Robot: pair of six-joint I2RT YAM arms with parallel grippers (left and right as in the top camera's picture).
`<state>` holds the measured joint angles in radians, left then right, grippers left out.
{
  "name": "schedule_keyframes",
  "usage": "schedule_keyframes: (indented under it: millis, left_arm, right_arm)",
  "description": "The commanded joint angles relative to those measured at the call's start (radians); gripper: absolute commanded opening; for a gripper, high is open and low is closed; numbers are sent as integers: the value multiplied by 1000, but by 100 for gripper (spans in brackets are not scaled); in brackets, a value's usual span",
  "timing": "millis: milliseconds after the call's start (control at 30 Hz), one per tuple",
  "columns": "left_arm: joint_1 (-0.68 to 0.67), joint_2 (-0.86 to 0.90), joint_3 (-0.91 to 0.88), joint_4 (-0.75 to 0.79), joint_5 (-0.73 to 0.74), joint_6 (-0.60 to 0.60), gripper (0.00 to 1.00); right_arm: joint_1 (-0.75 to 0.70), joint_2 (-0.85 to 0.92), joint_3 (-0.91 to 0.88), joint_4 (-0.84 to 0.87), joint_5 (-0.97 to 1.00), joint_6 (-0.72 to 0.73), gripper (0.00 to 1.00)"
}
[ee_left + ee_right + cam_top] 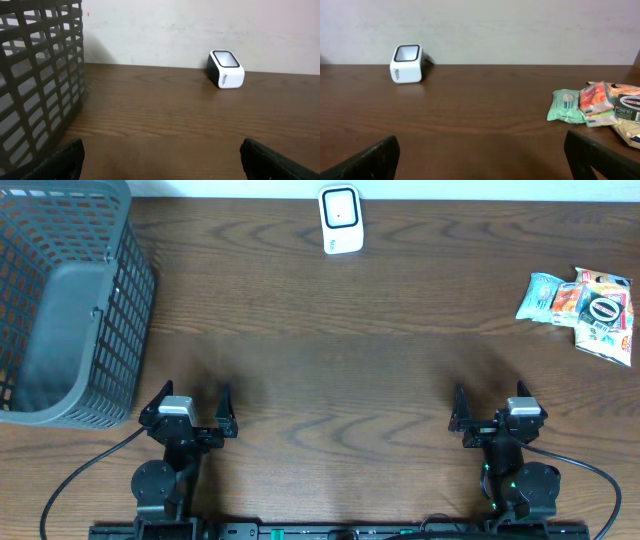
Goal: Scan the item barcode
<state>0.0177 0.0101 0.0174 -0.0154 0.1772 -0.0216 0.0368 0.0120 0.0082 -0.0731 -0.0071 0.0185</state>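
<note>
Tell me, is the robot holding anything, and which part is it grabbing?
Nothing is held. The left gripper and the right gripper are both open and empty, away from the snack packets.

We see a dark brown wooden table [320,350] with a wavy grain, filling nearly the whole overhead view. Behind its far edge stands a plain, pale wall [165,25], faintly smudged. The light is soft and even, and we find only weak shadows on the wood.

Shop checkout, barcode scanner [340,218], shopping basket [132,315]
</note>
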Motion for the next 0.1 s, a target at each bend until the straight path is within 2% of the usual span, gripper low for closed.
schedule_keyframes:
  millis: [0,67]
  left_arm:
    - [-3,-6,-13,-40,20,17,97]
    - [-3,-6,-13,-40,20,17,97]
  right_arm:
    - [-5,-6,-3,-3,-1,0,99]
    - [-5,-6,-3,-3,-1,0,99]
